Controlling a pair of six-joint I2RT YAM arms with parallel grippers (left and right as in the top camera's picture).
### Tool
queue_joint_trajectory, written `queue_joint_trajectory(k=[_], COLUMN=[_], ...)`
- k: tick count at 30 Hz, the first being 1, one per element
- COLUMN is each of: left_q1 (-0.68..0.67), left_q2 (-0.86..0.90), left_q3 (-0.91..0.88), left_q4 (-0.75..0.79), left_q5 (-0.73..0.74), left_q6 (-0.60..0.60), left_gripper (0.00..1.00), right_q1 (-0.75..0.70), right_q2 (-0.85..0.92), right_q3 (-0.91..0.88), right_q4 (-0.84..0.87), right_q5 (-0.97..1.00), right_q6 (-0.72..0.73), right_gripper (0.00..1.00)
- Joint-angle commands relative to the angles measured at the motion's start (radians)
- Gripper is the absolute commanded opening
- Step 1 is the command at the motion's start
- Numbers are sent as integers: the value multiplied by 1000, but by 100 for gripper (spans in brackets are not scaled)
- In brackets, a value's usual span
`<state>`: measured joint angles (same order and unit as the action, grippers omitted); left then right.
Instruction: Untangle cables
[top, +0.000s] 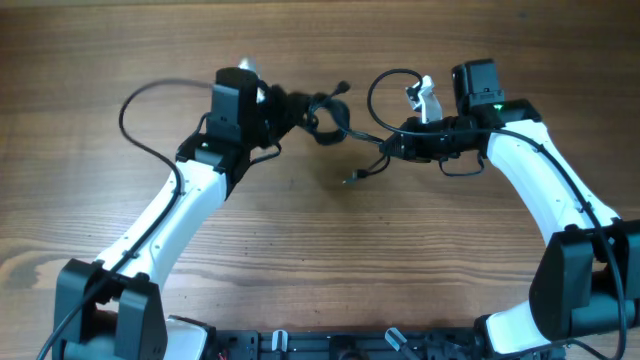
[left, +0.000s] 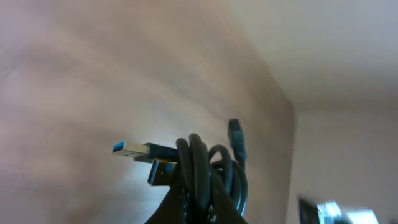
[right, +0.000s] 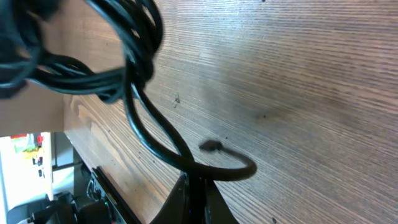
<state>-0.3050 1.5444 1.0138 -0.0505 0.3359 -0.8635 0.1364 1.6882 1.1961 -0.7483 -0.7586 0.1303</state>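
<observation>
Cables (top: 325, 115) span both tools: left tool (left: 200, 208) pinches bunched loops, right tool (right: 196, 199) pinches one strand. Separate slowly; avoid tightening knots.

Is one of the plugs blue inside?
Yes, a flat plug sticking out of the cables shows blue at its open end.

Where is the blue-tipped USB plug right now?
Left wrist view: the blue-tipped USB plug juts left from the black cable bundle held in the jaws of the left gripper.
</observation>
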Motion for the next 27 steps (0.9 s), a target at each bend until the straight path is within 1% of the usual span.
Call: queue_joint_trajectory(k=[1,4,7,9,10,11,12,13,14,16,19,22,23,27], left_q1=[9,9,9,9,10,12,16,21,27,31,30,42,51,137], left_q2=[-8,-8,-8,-7,-7,-7,-7,-7,-7,-7,-7,-7,-7,-7], left_q3=[6,6,6,6,6,6,6,6,6,6,6,6,6,6], left_q4=[92,150,166,167,167,167,167,167,167,167,166,167,167,168], left_q5=[229,294,365,370,370,370,370,370,370,371,390,465,497,726], left_q6=[357,422,465,468,468,468,468,467,467,463,464,468,472,494], left_gripper=[4,4,4,4,4,4,4,4,4,4,4,4,4,4], right_q1=[-15,-15,-15,-15,-15,-15,-15,-16,-18,-18,-18,-20,-22,-61], right_q2=[-25,-25,-25,-25,-25,-25,-25,-25,-25,-25,-26,-29,-33,-64], right_q3=[4,4,4,4,4,4,4,4,4,4,7,48,67,163], right_q4=[5,12,39,61,72,81,84,85,86,92,125,138,134,61], right_q5=[23,9,-43,-89,-104,-113,-109,-89,-56,15,18,18,18,18], right_q6=[3,3,3,3,3,4,3,6,32,84,82,58,27,-116], right_gripper=[4,4,5,4,6,13,21,38,49,56,58,57,57,56])
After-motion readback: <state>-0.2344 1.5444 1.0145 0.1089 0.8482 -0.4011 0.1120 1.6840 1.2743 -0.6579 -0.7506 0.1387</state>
